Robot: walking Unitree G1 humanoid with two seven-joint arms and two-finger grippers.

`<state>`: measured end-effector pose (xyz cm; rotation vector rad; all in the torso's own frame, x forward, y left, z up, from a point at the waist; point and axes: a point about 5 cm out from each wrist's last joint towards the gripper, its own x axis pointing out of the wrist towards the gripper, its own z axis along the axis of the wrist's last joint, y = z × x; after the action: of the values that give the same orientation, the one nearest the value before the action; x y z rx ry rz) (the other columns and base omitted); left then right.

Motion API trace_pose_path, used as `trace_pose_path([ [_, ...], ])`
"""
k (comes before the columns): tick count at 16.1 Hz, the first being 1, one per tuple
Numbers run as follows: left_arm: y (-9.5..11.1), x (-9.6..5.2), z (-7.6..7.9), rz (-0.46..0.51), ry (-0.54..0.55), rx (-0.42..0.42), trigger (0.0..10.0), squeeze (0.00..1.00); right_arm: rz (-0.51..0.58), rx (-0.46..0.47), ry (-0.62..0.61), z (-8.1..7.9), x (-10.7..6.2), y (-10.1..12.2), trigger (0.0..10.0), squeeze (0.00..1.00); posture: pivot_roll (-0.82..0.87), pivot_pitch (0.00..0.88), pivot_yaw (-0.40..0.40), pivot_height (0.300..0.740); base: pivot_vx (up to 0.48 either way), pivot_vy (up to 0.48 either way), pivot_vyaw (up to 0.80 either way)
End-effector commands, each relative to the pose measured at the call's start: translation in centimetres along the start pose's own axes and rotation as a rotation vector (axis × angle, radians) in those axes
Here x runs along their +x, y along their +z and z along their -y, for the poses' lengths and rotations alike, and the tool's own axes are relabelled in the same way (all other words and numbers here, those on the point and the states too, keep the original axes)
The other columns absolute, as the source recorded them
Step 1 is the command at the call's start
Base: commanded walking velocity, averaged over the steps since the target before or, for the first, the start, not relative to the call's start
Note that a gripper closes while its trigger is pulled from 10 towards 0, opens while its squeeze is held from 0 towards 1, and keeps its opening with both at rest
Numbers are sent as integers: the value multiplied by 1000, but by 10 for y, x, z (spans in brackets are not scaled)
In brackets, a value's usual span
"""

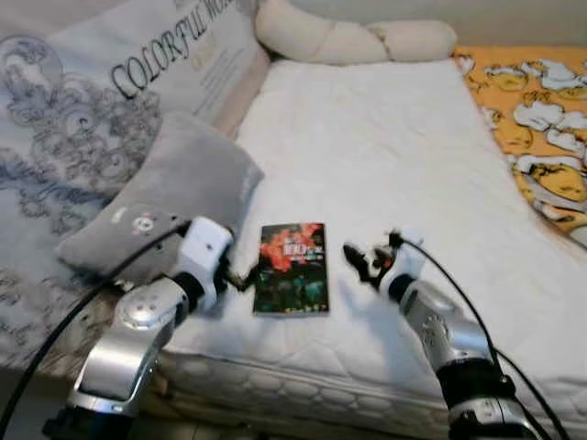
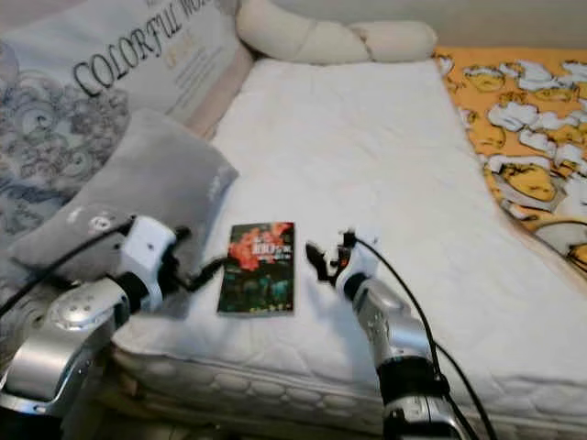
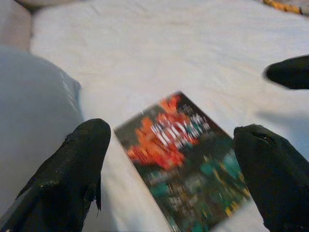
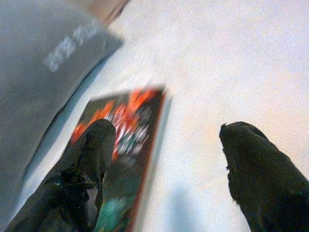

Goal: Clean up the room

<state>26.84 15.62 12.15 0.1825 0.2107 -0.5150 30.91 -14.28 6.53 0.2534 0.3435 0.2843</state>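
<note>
Book (image 1: 292, 269) with a dark cover and red-orange artwork lies flat on the white bed (image 1: 385, 156), near its front edge and just beside a grey pillow (image 1: 174, 197). On its left, the left claw (image 1: 240, 278) sits close to the cover's edge, fingers spread and gripping nothing. On its right, the right claw (image 1: 365, 261) hovers a little apart from the book, likewise released. A long cream bolster (image 1: 348, 37) lies at the far end of the bed, and an orange patterned blanket (image 1: 537, 119) runs along its right side.
</note>
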Motion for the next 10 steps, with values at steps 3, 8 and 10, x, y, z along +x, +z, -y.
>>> trace_pose_path([
  [3, 4, -1, 4, 54, 56, -24, 10000, 0, 142, -111, -81, -8, -15, 26, 10000, 0, -13, 0, 78, 740, 0, 0, 0],
  [8, 2, -7, 1, 74, 160, -71, 10000, 0, 164, -88, -49, -21, -40, 28, 10000, 0, 4, 0, 62, 740, 0, -284, -418],
  [10, 0, -10, 0, 75, 176, -78, 10000, 0, 143, -112, -57, -18, -46, 24, 10000, 0, 6, 0, 63, 740, 0, -306, -381],
])
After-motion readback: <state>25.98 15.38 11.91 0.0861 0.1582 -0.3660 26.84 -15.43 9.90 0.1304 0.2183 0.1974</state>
